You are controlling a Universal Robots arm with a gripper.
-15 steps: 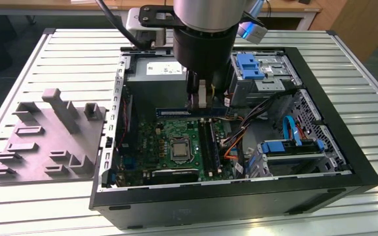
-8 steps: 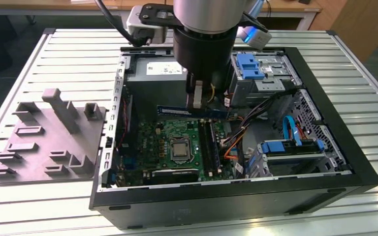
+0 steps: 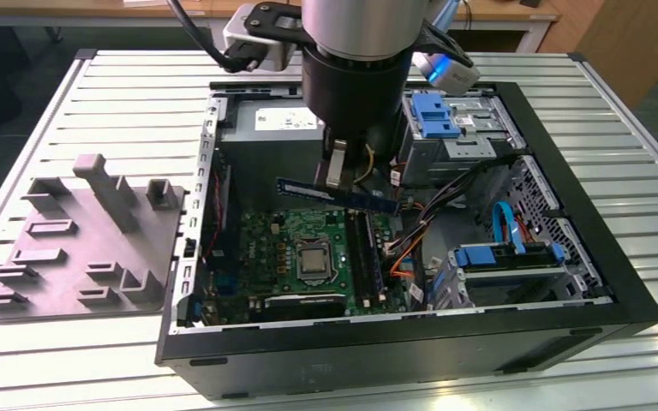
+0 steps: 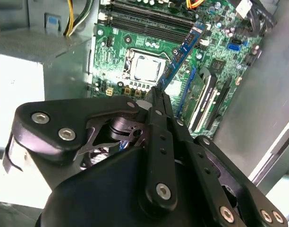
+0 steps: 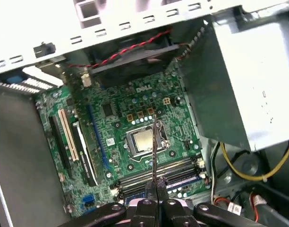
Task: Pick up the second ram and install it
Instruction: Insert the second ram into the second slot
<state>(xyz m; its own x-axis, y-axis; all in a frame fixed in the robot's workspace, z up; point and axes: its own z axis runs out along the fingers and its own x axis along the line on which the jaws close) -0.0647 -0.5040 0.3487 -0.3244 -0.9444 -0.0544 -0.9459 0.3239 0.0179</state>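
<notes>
The gripper (image 3: 335, 178) reaches down from the upper middle of the exterior view into the open computer case (image 3: 421, 347), which lies on its side on a slatted metal table (image 3: 134, 94). Its fingers are closed tight on the memory stick (image 3: 363, 200), pinching the flat strip by its two faces near the middle of its length. The stick hangs in the air above the motherboard (image 3: 266, 248), close to level, with the end toward the exterior view's right a little lower. It is above the processor socket (image 3: 309, 257) and the long black memory slots (image 3: 366, 253), touches neither, and runs crosswise to the slots.

In the second wrist view the stick (image 4: 182, 52) juts out past the gripper (image 4: 156, 92) over the green board. In the first wrist view the stick (image 5: 154, 142) is seen edge-on as a thin dark line rising from the pressed-together tips of the gripper (image 5: 157, 185).

A grey tray (image 3: 78, 248) with upright blocks sits on the table at the exterior view's left, just beside the case.
</notes>
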